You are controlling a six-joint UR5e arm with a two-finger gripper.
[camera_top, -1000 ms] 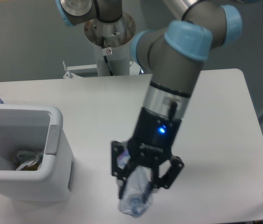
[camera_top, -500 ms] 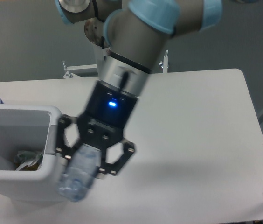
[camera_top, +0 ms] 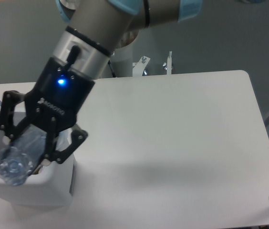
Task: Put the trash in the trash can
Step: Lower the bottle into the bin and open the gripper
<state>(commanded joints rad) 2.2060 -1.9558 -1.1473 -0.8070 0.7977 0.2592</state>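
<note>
One crushed clear bottle sits pinched in the gripper, held over the white trash can at the table's near-left, so we judge release comes next, needing only parted fingers; beyond lie the white table, the arm's pedestal, a grey wall.

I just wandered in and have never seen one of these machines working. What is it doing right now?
The robot arm is tidying up trash. Its gripper is shut on a clear crushed plastic bottle and holds it over the open white trash can at the table's left side. The bottle has not been dropped yet. The arm blocks most of the can's inside, so what is already in it cannot be seen.
</note>
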